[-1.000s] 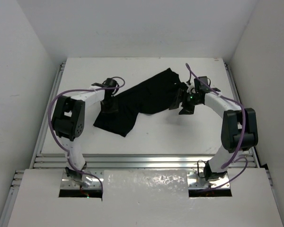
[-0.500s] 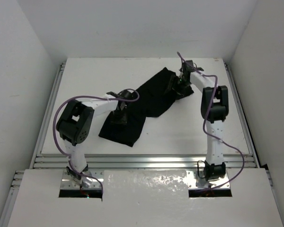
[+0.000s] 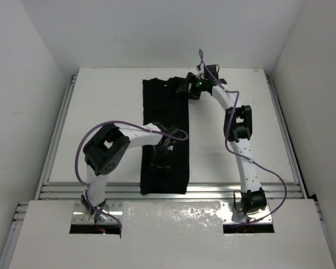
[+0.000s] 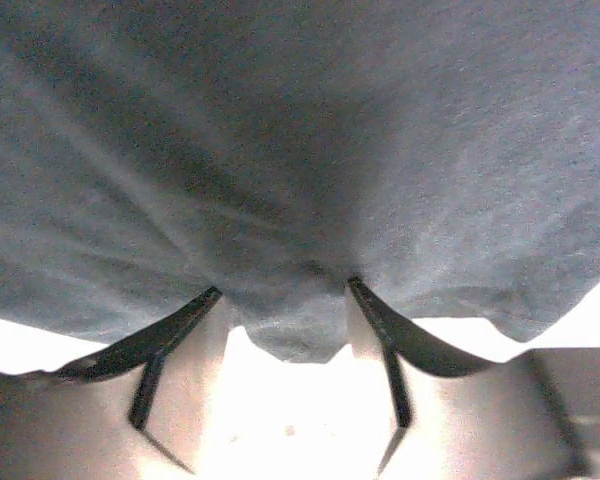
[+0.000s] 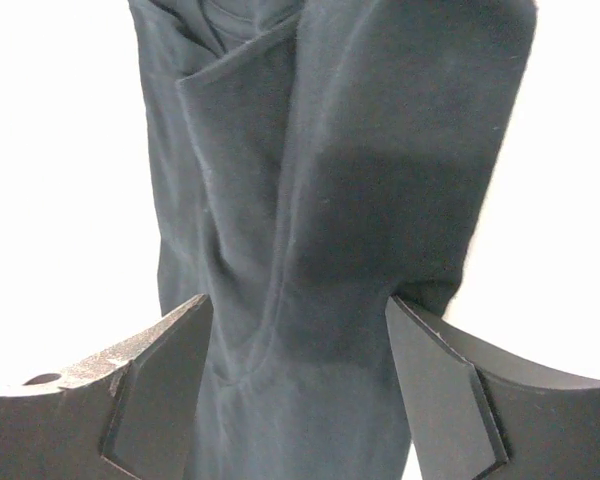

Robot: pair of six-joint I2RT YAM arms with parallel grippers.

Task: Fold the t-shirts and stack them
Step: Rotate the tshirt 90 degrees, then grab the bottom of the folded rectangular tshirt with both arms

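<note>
The black t-shirt [image 3: 165,109] lies on the white table [image 3: 101,112] as one long, narrow band, running from near the far edge to just past the near edge, between the two arms. It looks folded lengthwise already, its sides turned in, though the overhead view is too dark to show the layers.

The right gripper [image 3: 193,88] sits at the far end of the band, on its right-hand corner. In its wrist view, creased cloth fills the whole gap between the fingers, but the jaws are open, not clamped on the shirt. The left gripper [image 3: 159,162] is over the near half, and wrinkles fan out from between its fingertips — the fingers are open, not pinching the fabric.

The step in hand seems to be laying the band out straight before the cross fold. The next move probably calls for one end to be carried over the other, with both edges kept level — soft cloth like this could easily skew or bunch.
</note>
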